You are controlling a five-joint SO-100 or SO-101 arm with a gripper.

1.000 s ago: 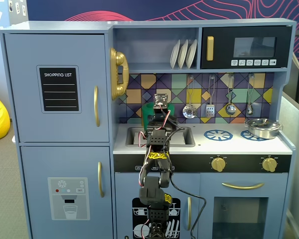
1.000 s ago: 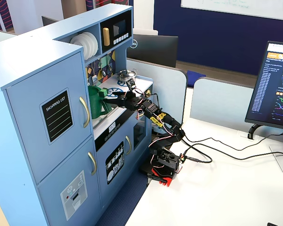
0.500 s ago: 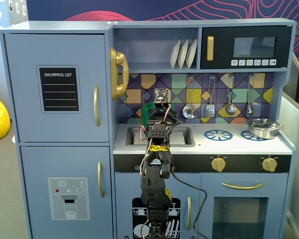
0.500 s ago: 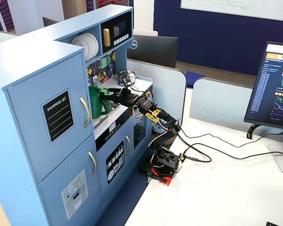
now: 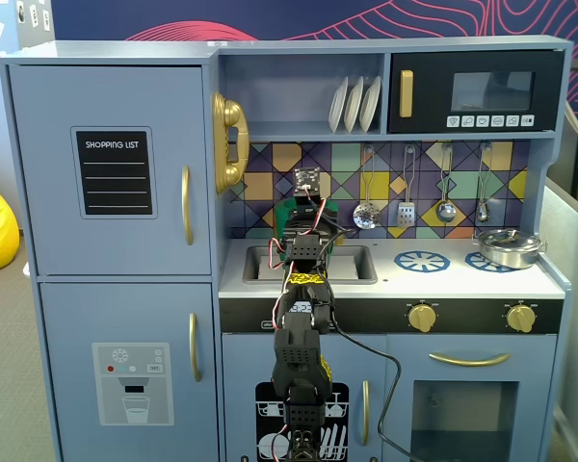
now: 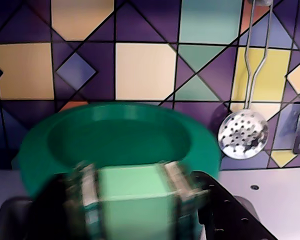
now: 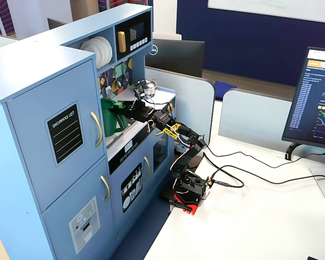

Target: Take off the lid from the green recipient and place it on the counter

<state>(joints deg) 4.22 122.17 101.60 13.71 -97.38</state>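
In the wrist view the dark-green round lid (image 6: 115,137) fills the lower half, blurred, in front of the tiled back wall. My gripper (image 6: 132,186) is shut on its light green raised handle (image 6: 132,200), one jaw on each side. In a fixed view the green recipient (image 7: 109,125) stands at the sink end of the white counter (image 7: 161,97), with my gripper (image 7: 125,110) at its top. From the front only a green patch (image 5: 286,214) shows behind the arm, above the counter (image 5: 443,281). I cannot tell whether the lid is clear of the recipient's rim.
A silver pot (image 5: 509,247) sits on the right burner. Metal utensils hang on the back wall; a slotted spoon (image 6: 242,134) hangs just right of the lid. The recessed sink (image 5: 358,265) lies under the arm. A yellow phone (image 5: 229,142) hangs on the left wall.
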